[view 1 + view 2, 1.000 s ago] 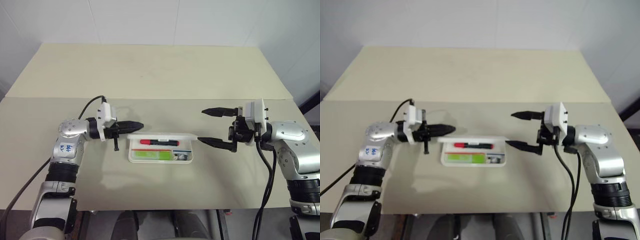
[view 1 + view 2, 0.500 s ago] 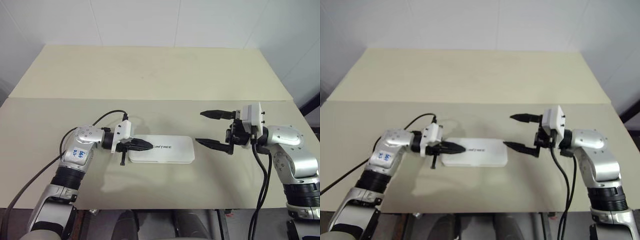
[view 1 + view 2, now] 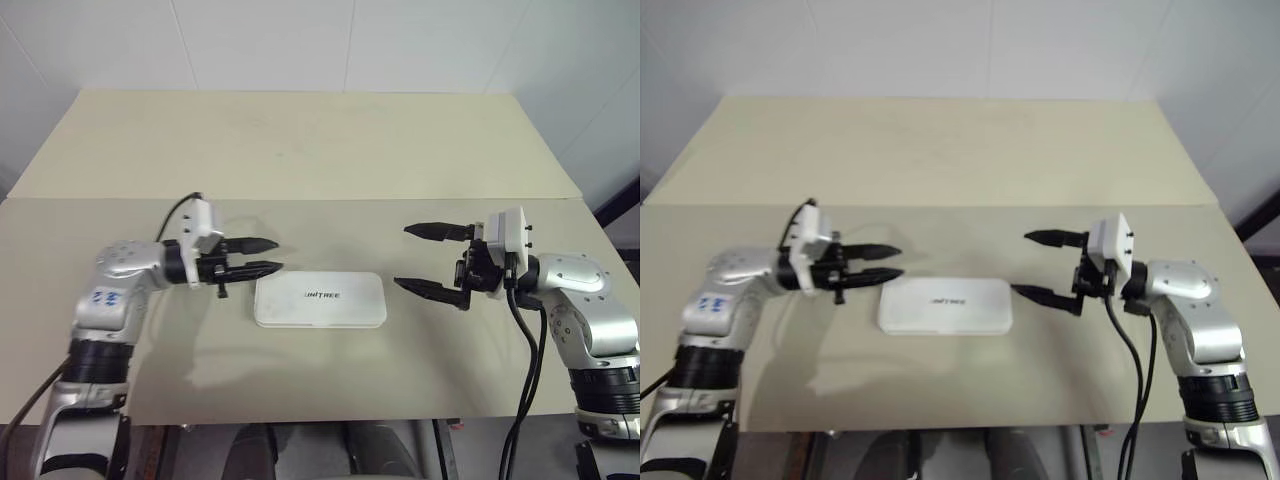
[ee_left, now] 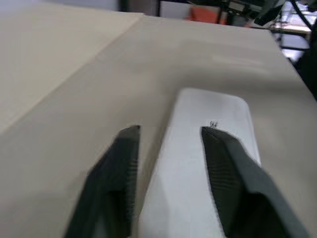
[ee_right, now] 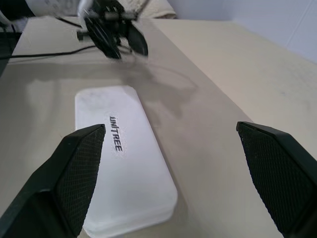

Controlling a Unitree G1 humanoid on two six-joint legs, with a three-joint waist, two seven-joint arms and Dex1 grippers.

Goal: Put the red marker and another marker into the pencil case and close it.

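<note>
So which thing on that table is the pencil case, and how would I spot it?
Look at the big beige table, then at the near part between the robot's two arms. The pencil case lies flat there, shut, between the left hand and the right hand. It is a white rounded rectangle with small dark lettering on its lid, unlike the black-fingered hands either side.

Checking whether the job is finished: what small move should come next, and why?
Probably just draw both arms back. The pencil case lies shut and flat on the table, and the left gripper and right gripper are open, holding nothing.
</note>
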